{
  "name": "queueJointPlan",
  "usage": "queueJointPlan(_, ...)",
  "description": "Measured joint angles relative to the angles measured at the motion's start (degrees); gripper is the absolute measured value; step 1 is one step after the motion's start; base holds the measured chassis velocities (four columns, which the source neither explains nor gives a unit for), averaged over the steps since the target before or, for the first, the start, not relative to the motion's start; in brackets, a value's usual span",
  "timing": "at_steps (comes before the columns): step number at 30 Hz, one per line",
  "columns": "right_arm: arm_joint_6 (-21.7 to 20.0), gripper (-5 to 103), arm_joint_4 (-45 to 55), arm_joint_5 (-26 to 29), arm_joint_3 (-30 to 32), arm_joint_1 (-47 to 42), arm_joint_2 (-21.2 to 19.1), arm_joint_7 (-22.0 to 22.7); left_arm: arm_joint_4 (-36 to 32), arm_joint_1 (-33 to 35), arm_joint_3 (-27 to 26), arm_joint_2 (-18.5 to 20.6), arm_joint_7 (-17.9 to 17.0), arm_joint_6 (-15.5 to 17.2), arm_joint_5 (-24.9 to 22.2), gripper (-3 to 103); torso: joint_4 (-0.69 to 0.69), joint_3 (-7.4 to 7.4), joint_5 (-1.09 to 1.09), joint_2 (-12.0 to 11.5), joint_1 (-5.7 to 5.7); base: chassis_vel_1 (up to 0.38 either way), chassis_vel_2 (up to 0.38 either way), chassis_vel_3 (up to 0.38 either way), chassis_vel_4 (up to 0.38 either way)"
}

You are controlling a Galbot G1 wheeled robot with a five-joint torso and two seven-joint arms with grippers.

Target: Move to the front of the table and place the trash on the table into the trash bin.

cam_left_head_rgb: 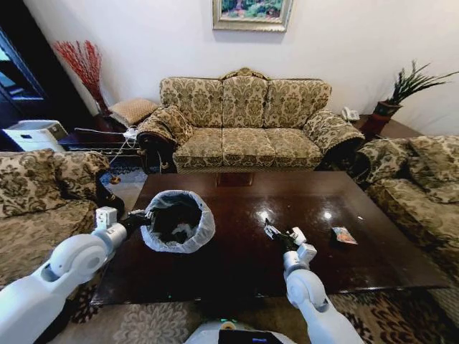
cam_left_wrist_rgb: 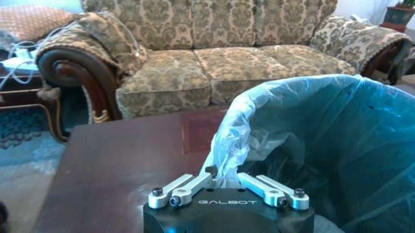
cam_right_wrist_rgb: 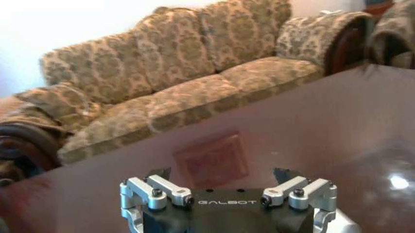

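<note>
Even indoor light fills the room, and you see it strike the glossy tabletop as small white glare spots to the right of centre in the head view. There the edges bow outward, bending the armchairs at both sides. In the left wrist view a bluish cast tints the bin liner, and your left gripper is soft at close range. In the right wrist view the wall washes out to white, the sofa blurs, and one bright highlight sits on the wood.
</note>
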Motion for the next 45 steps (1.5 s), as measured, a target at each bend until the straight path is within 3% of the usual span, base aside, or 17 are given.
queueJointPlan(9, 5.9, 100, -10.8, -7.3, 1.7, 0.8, 0.0, -4.1, -0.3, -0.1, 0.2, 0.0, 0.1, -0.1, 0.0, 1, -0.03, 0.01, 0.09, 0.0, 0.01, -0.199, -0.207, 0.196, 0.188)
queueJointPlan(15, 5.1, 100, -14.7, -7.9, 1.0, 0.9, 0.0, -7.2, -0.5, 0.2, 0.2, 0.0, 0.1, -0.1, 0.0, 1, -0.02, 0.00, -0.08, 0.0, 0.00, -0.018, -0.008, 0.008, 0.009)
queueJointPlan(19, 5.3, 100, -20.3, -8.6, 0.8, 3.7, 0.9, -7.8, -0.2, -0.2, 0.5, 0.3, 0.1, -0.1, 0.0, 1, 0.04, 0.00, 0.01, 0.0, 0.00, 0.065, 0.081, -0.021, -0.009)
queueJointPlan(31, 5.2, 102, -29.7, -8.7, -0.2, 10.6, 1.7, -9.9, -0.1, -0.2, 1.0, 0.3, 0.2, -0.2, 0.0, 1, -0.01, 0.00, 0.00, 0.0, 0.01, 0.006, 0.007, -0.002, 0.000)
queueJointPlan(33, 5.1, 98, -30.3, -8.7, -0.6, 11.4, 1.7, -10.2, -0.1, -0.2, 1.0, 0.3, 0.2, -0.2, 0.0, 1, 0.00, 0.00, -0.02, 0.0, 0.01, 0.000, 0.000, 0.000, 0.000)
queueJointPlan(34, 5.0, 88, -30.8, -8.7, -0.7, 12.2, 1.8, -10.2, -0.1, -0.2, 1.0, 0.3, 0.2, -0.2, 0.0, 1, 0.01, 0.00, -0.02, 0.0, 0.00, 0.000, 0.000, 0.000, 0.000)
queueJointPlan(36, 4.9, 88, -31.1, -8.7, -0.8, 12.6, 1.8, -10.2, -0.1, -0.2, 1.0, 0.3, 0.2, -0.3, 0.0, 1, 0.01, 0.00, -0.02, 0.0, 0.00, 0.000, 0.000, 0.000, 0.000)
queueJointPlan(37, 4.7, 77, -31.7, -8.7, -0.8, 13.1, 1.8, -10.3, -0.1, -0.2, 1.0, 0.3, 0.2, -0.3, 0.0, 1, 0.00, 0.00, -0.02, 0.0, 0.00, 0.000, 0.000, 0.000, 0.000)
queueJointPlan(39, 4.7, 77, -32.0, -8.8, -0.9, 13.3, 1.8, -10.3, -0.1, -0.2, 1.0, 0.3, 0.3, -0.3, 0.0, 1, 0.00, 0.00, 0.00, 0.0, 0.00, 0.000, 0.000, 0.000, 0.000)
queueJointPlan(42, 4.7, 61, -32.8, -8.8, -0.9, 13.8, 1.7, -10.8, 0.0, -0.3, 1.0, 0.4, 0.3, -0.4, 0.0, 1, -0.01, 0.00, 0.01, 0.0, 0.01, 0.000, 0.000, 0.000, 0.000)
queueJointPlan(45, 4.7, 55, -33.0, -8.8, -0.9, 13.9, 1.7, -10.9, 0.0, -0.3, 1.0, 0.4, 0.3, -0.4, -0.1, 1, -0.01, 0.00, 0.01, 0.0, 0.01, 0.000, 0.000, 0.000, 0.000)
